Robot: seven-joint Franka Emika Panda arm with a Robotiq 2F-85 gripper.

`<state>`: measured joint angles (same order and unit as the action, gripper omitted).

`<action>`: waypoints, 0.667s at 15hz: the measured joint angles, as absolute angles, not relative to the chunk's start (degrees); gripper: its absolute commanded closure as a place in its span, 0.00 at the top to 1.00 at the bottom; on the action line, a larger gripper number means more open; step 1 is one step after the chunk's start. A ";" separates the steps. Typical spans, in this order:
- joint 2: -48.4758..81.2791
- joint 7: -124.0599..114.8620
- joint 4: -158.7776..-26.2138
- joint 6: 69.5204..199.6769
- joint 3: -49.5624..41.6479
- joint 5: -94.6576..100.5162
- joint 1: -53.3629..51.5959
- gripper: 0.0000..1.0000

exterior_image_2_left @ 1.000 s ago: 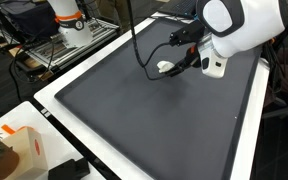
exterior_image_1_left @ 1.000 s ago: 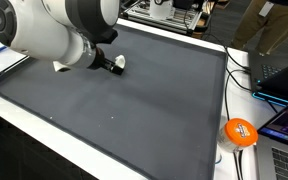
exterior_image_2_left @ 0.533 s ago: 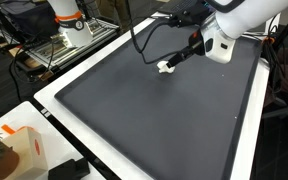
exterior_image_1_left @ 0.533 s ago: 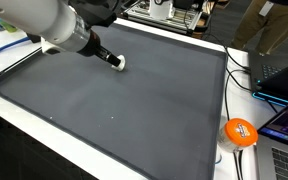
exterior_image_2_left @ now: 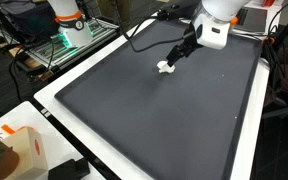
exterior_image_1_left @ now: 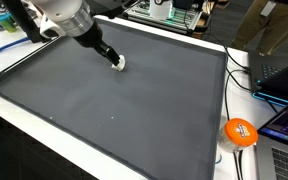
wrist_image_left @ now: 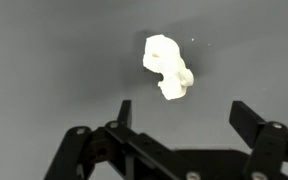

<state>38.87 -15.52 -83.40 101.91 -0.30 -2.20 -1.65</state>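
**Open gripper over a white lump on the mat**

A black two-finger gripper (wrist_image_left: 184, 112) is held with its fingers spread wide and nothing gripped between them, low over a dark grey rectangular mat (wrist_image_left: 44, 50). A small white lumpy object (wrist_image_left: 167, 67) is seen lying on the mat, just beyond the fingertips in the wrist view. In both exterior views it is placed on the mat's far half. It is not touched. An orange round object (exterior_image_1_left: 240, 131) is set off the mat, near one corner.
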 measured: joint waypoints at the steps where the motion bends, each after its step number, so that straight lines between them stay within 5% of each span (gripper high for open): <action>1: 37.30 -15.58 -86.15 103.53 -0.65 -2.02 -1.74 1.00; 10: 26.73 -10.25 -99.85 107.11 -0.48 -1.95 -1.66 1.00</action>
<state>26.73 -10.25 -99.85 107.11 -0.48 -1.95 -1.66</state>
